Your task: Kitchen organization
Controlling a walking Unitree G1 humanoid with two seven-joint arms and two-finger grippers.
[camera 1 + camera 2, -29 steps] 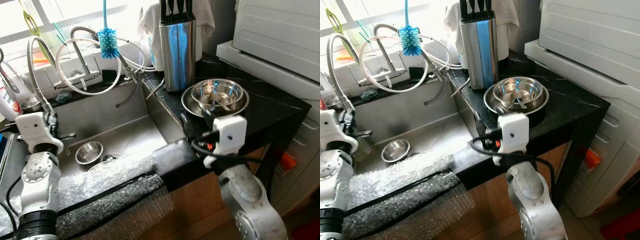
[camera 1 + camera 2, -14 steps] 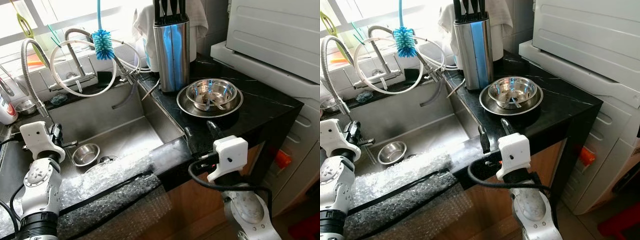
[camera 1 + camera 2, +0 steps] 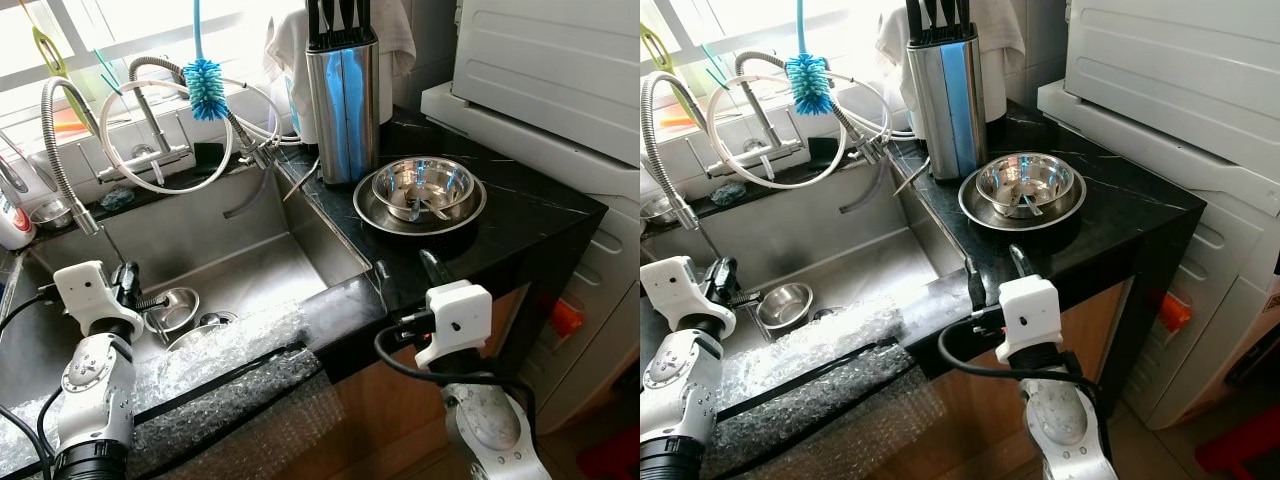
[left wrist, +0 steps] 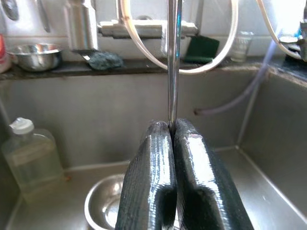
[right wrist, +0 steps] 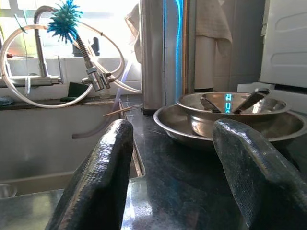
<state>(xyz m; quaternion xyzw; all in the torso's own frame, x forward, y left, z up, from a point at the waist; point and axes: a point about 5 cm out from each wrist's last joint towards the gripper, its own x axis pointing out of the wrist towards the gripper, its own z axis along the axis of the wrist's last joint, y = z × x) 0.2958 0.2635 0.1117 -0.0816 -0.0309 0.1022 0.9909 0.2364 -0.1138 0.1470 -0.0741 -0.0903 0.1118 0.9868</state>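
Steel nested bowls (image 3: pixel 425 190) sit on the black desk (image 3: pixel 520 215), beyond the released right claw (image 3: pixel 405 272). Left claw (image 4: pixel 172 139) is clenched, above a small bowl (image 3: pixel 172 306) in the sink (image 3: pixel 240 270).

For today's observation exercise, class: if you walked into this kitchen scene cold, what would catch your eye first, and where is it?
Probably the stacked steel bowls shining on the black counter, beside the tall knife block. Next, the bright blue bottle brush hanging over the sink, where a small steel bowl lies. The right pincer stands open at the counter's front edge, while the left pincer is shut on a thin metal rod.
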